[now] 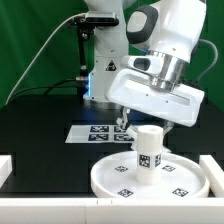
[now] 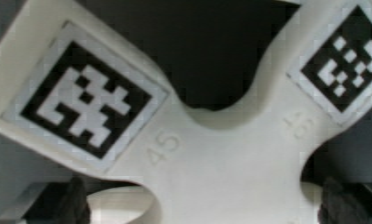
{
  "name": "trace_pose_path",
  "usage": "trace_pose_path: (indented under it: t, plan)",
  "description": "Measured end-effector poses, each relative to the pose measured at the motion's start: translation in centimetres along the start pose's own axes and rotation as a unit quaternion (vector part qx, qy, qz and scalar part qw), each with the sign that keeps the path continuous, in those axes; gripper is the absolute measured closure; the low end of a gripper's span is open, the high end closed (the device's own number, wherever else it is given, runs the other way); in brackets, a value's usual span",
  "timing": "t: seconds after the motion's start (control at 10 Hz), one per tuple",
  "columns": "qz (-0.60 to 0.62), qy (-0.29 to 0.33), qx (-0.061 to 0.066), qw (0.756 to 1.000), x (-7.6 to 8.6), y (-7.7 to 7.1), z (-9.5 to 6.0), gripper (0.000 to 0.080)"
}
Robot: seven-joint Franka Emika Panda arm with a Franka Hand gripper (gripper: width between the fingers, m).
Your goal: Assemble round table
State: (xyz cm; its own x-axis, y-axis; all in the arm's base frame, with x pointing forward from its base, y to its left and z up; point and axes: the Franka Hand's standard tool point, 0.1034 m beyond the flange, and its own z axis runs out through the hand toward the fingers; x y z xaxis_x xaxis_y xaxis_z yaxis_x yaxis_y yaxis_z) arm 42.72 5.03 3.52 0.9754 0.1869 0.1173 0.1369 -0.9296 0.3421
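The large rimmed round disc [image 1: 150, 178] lies at the front of the black table, with the short cylindrical post [image 1: 149, 147] standing upright on it. In the wrist view the cross-shaped piece [image 2: 201, 150] fills the picture, with two of its tagged arms spreading away. My gripper [image 2: 201, 205] is shut on its stem, and dark fingers [image 2: 58, 200] show on either side. In the exterior view my gripper [image 1: 124, 120] hangs just behind the post and to its left, low over the table. The cross-shaped piece is mostly hidden there by the post.
The marker board [image 1: 92, 132] lies on the table behind the disc. White blocks stand at the exterior view's left edge [image 1: 6, 166] and right edge [image 1: 216, 166]. The arm's base [image 1: 100, 70] stands at the back before a green curtain.
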Motion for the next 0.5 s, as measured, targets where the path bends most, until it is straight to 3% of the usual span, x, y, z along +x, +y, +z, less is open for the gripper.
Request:
trace_pose_path:
  t: [0.4,0.5]
  plan:
    - [-0.005,-0.001,-0.001,1.0,0.02,-0.16,0.02,0.0151]
    - [-0.005,-0.001,-0.001,1.0,0.02,-0.16,0.02,0.024]
